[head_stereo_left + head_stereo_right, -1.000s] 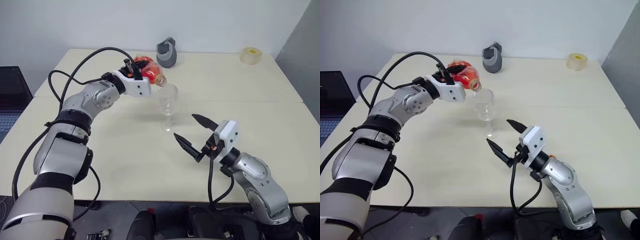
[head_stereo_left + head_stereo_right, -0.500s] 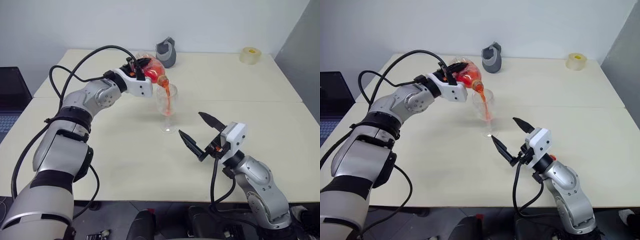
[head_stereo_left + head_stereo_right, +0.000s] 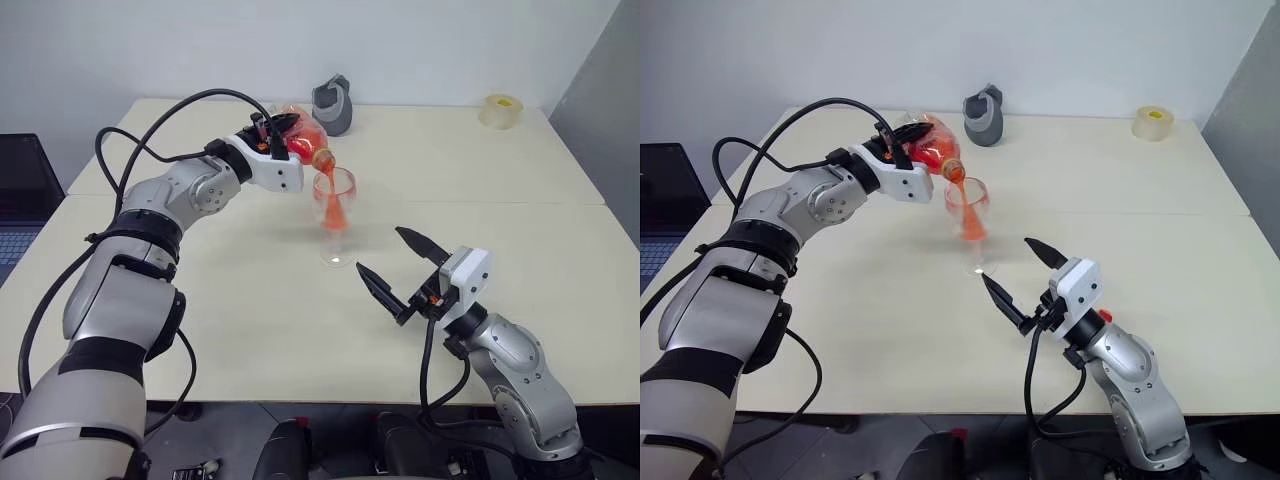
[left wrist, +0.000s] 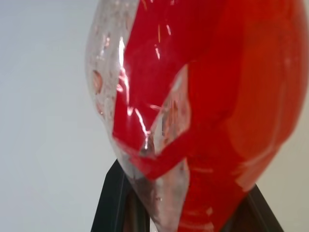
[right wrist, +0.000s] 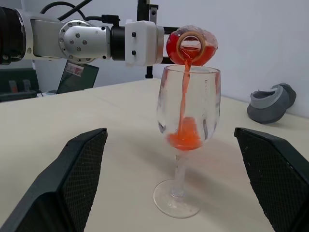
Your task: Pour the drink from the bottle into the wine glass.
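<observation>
Bottle [image 3: 300, 138] label red, unreadable, tipped over wine glass [image 3: 334, 215].

The small clear plastic bottle [image 4: 193, 111] looks thin and crinkled, its glossy skin catching highlights over the bright red translucent drink [image 5: 185, 135]. The clear colourless stemmed wine glass [image 5: 187, 140] is smooth and shiny. The pale cream counter [image 3: 280, 330] has a matt, even surface. The right end effector [image 5: 176, 186] has black fingers [image 5: 72, 183] with finely textured pads.
</observation>
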Controlling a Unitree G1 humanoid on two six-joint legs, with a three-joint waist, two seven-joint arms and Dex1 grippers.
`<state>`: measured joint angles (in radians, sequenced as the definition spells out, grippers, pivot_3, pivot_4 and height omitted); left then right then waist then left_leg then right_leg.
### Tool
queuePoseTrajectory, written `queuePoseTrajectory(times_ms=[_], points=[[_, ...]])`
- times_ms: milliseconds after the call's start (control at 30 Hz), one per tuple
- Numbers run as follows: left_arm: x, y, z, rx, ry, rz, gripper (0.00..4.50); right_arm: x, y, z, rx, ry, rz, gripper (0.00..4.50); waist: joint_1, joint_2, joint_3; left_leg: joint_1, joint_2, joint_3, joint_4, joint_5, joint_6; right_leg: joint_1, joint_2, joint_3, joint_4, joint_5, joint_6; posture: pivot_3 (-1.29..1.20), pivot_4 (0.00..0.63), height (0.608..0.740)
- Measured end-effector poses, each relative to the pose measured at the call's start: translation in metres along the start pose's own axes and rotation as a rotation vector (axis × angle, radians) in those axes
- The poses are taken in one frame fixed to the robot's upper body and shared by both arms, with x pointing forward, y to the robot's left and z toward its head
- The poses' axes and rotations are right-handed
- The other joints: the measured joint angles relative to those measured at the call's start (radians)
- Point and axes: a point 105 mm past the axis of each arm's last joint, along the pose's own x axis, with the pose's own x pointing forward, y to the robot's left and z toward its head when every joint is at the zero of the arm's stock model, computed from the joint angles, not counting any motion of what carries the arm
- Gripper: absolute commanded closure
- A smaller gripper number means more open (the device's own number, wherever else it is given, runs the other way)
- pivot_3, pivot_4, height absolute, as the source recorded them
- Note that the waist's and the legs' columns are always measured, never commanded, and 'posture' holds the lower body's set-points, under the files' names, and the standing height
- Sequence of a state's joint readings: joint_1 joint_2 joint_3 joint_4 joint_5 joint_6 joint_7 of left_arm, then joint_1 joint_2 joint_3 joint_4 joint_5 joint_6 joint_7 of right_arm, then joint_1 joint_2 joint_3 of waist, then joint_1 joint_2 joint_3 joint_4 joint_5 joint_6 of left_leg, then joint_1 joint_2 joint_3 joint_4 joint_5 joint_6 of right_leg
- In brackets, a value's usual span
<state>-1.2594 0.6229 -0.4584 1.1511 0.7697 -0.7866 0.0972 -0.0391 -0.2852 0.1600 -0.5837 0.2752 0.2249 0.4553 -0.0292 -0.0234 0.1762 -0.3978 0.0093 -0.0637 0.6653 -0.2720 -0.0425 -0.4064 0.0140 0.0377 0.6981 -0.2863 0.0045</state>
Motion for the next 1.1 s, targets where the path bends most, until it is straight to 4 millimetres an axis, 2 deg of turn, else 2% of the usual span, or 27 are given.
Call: queuePoseTrajectory(times_ms=[1100], points=[[-0.0018,-0.0009,-0.0038,0.022,0.014,-0.004,3.60,0.0003,0.0001,-0.0012,0.023,0.008,-0.001,0.00,0.000,0.000,0.000,0.000,0.000,0.000,0.000,0.000,0.000,0.000,0.000,0.000,0.000,0.000,0.000,0.00,0.150,0.740]])
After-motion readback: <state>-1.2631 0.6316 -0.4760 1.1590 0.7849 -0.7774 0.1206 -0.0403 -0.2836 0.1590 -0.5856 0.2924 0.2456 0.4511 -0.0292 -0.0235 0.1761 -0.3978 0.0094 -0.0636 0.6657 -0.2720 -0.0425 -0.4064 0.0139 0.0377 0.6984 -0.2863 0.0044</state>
